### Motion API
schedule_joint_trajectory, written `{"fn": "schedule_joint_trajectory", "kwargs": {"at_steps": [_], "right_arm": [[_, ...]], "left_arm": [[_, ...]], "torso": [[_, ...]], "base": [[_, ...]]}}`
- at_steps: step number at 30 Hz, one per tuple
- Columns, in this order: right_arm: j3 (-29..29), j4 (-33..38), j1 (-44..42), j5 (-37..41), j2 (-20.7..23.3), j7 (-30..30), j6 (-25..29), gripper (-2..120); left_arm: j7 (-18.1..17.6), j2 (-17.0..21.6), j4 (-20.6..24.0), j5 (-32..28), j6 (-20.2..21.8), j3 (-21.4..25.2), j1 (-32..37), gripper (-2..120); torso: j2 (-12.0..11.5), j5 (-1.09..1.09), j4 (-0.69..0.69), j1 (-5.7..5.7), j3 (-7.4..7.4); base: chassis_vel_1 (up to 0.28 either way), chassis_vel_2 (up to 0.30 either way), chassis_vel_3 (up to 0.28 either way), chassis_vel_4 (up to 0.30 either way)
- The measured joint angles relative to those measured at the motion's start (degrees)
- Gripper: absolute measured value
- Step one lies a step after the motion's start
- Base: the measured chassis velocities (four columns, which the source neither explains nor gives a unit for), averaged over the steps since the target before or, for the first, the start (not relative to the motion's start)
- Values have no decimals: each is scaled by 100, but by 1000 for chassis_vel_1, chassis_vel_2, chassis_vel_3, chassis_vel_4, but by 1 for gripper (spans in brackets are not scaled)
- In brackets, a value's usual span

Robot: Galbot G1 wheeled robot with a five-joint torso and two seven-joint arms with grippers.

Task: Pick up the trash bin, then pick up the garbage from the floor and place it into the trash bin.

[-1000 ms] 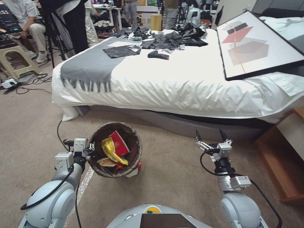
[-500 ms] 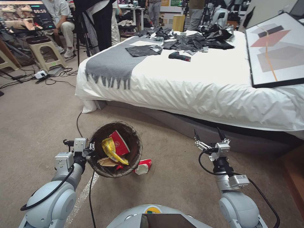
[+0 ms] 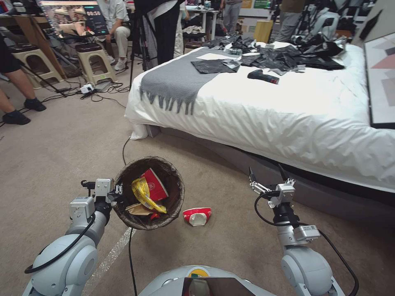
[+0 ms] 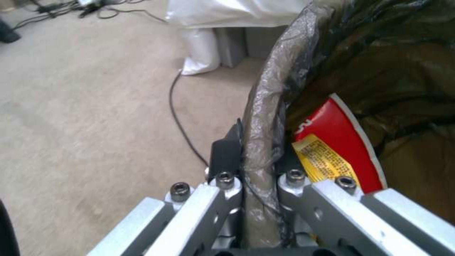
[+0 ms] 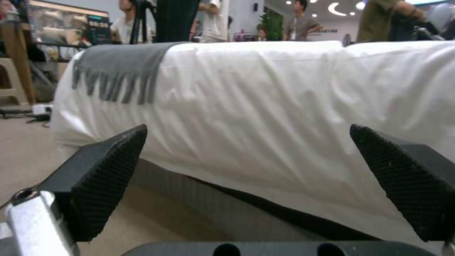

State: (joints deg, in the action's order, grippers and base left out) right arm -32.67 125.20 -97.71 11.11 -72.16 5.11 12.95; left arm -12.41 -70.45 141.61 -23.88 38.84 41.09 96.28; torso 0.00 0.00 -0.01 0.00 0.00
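left gripper (image 3: 118,192): clamped on bin (image 3: 175,205) rim
right gripper (image 3: 266,176): fingers wide apart, empty
writing: nothing readable on carton (image 3: 197,215)

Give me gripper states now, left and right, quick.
Left gripper: shut on the trash bin rim, bin held off the carpet.
Right gripper: open, holding nothing, facing the bed.

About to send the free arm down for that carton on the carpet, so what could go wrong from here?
1. The left gripper holds the trash bin only by a pinch on its bag-covered rim; the film may slip or the bin may tilt.
2. The red-white carton lies close beside the bin, so the open right gripper could knock the bin while reaching.
3. A black cable runs on the floor under the bin and may snag.
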Motion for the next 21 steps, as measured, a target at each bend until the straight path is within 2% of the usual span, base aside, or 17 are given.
{"fn": "schedule_joint_trajectory", "kwargs": {"at_steps": [21], "right_arm": [[190,18,216,19,94,101,-197,100]], "left_arm": [[-2,-2,-4,-59,-8,48,-51,2]], "torso": [[0,0,1,0,0]], "base": [[82,74,74,79]]}}
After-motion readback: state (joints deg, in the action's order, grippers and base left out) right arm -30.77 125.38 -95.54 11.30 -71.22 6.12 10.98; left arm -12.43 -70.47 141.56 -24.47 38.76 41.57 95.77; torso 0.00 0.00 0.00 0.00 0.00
